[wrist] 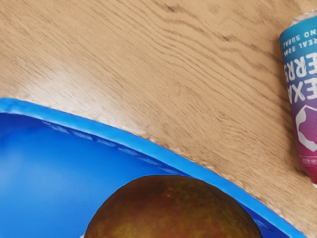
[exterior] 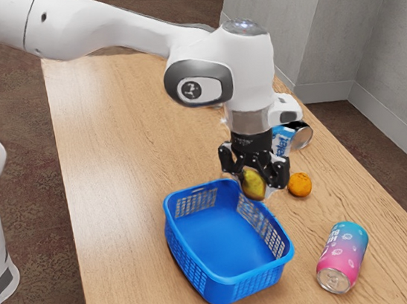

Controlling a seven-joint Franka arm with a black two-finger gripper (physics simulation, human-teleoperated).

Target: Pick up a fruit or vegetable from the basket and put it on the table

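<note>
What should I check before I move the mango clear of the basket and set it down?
1. Gripper shut on the mango: ok.
2. Basket upright on the table: ok.
3. Mango past the basket's rim, over bare table: not ok; the wrist view has it overlapping basket and rim.
4. Mango's underside high enough to pass the rim: cannot tell.
5. Orange well away from the gripper: not ok; it sits close by, toward the exterior view's right.
6. Bare table between basket and drink can for the set-down: ok.
</note>
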